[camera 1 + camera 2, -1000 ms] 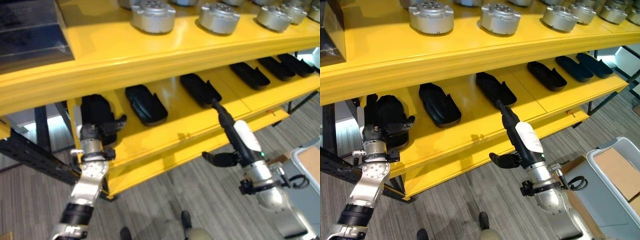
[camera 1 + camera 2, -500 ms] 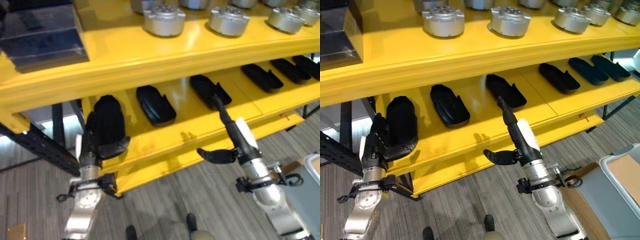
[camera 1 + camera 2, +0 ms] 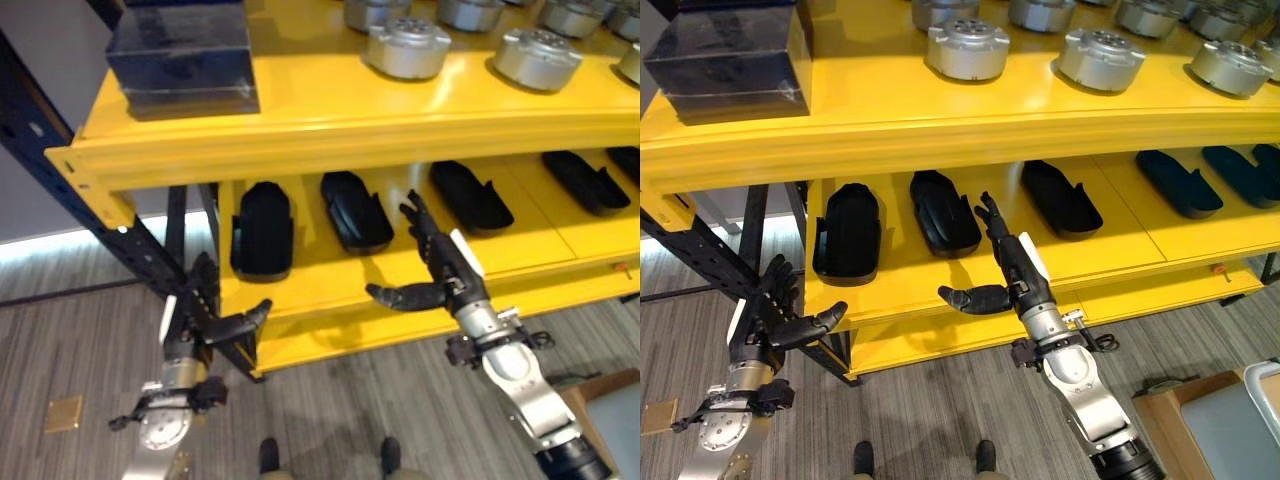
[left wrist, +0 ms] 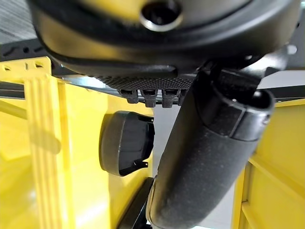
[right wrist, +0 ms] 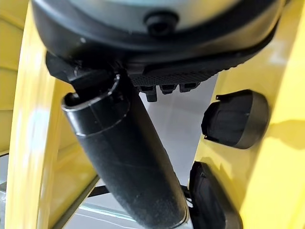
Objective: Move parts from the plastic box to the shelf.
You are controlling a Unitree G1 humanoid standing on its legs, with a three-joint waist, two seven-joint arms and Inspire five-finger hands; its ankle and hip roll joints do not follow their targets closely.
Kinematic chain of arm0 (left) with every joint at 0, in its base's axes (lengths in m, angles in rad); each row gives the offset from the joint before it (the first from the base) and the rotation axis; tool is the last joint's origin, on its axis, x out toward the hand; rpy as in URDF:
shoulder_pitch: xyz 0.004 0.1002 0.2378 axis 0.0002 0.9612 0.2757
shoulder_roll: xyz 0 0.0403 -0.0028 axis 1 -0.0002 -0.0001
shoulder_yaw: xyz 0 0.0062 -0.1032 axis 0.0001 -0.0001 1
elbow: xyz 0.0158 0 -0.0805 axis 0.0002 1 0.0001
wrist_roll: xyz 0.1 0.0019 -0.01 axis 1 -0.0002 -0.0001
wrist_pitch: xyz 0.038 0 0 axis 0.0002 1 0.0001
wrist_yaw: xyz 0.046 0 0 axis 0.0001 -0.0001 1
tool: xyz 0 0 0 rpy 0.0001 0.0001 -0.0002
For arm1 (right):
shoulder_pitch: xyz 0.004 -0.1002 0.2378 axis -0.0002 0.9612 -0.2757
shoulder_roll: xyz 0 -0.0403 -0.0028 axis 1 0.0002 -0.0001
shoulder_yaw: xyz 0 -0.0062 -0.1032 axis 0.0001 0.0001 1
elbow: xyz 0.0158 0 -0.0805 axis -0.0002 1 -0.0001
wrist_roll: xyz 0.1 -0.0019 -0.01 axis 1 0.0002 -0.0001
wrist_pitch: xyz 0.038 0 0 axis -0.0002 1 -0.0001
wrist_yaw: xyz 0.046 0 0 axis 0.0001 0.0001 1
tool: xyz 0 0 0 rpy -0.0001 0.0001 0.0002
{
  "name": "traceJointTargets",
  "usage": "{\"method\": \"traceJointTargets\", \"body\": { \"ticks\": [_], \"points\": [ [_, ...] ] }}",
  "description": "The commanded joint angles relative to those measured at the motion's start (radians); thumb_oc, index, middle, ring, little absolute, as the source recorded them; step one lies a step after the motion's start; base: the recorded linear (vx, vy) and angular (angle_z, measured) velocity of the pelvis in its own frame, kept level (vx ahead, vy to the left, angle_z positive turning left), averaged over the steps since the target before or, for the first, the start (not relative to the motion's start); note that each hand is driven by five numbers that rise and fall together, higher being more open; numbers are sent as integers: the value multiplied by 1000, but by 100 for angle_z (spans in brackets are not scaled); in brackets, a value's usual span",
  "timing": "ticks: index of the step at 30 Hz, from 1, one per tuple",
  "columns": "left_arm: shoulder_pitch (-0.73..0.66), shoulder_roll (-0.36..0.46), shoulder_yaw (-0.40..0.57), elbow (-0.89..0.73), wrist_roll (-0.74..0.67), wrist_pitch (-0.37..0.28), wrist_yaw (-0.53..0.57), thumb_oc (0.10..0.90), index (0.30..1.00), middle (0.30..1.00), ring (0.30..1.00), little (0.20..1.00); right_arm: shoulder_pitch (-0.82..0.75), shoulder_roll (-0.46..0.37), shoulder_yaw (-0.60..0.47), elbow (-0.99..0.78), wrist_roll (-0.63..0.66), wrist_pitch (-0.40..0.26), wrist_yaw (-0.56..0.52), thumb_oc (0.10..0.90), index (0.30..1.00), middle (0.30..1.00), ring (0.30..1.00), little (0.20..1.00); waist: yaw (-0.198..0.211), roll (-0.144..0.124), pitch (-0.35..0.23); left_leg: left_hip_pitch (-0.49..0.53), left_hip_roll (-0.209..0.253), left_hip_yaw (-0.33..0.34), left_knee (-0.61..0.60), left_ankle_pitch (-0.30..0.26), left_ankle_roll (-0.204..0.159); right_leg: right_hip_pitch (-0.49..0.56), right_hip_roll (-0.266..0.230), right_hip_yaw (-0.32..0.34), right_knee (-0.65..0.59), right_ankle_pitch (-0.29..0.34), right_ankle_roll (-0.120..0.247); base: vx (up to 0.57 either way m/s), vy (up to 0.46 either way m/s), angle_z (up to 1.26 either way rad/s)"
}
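The left hand [image 3: 775, 318] hangs low in front of the yellow shelf [image 3: 940, 125], fingers straight, thumb out, holding nothing. The right hand [image 3: 1008, 270] reaches up toward the lower shelf board, fingers spread, also empty. Black parts [image 3: 847, 232] lie in a row on that board.

No readable text, labels, numbers or signs anywhere, none legible on the yellow shelf [image 3: 940, 135], none on the black parts [image 3: 847, 232]
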Motion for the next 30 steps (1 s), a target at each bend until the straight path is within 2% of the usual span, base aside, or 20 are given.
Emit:
{"method": "traceJointTargets", "body": {
  "ticks": [1,6,16,30],
  "points": [
    [-71,77,13,-119,-51,-90,-24,900,1000,1000,1000,1000,-178,43,-11,4,100,-82,-24,900,1000,1000,1000,1000,5,-12,-28,55,-43,9,-6,-50,48,71,-16,-15,8,-21,2,10,9,11],
    [-55,83,4,-136,-87,-81,-25,900,1000,1000,1000,1000,-258,78,26,73,168,-83,-45,900,1000,1000,1000,1000,24,-10,-15,53,-45,-5,-6,-45,50,80,-19,-34,8,-24,2,6,7,13],
    [-53,98,-21,-169,-116,-78,-6,900,1000,1000,1000,1000,-457,157,92,216,162,-71,-128,900,1000,1000,1000,1000,73,-5,26,35,-56,-28,-6,-35,57,81,-23,-54,8,-22,2,-6,12,7],
    [-48,92,-28,-193,-132,-77,13,900,1000,1000,1000,1000,-593,181,104,321,161,-59,-171,900,1000,1000,1000,1000,106,-15,53,21,-69,-37,-6,-36,67,73,-32,-59,8,-18,5,1,3,1]
  ]
}}
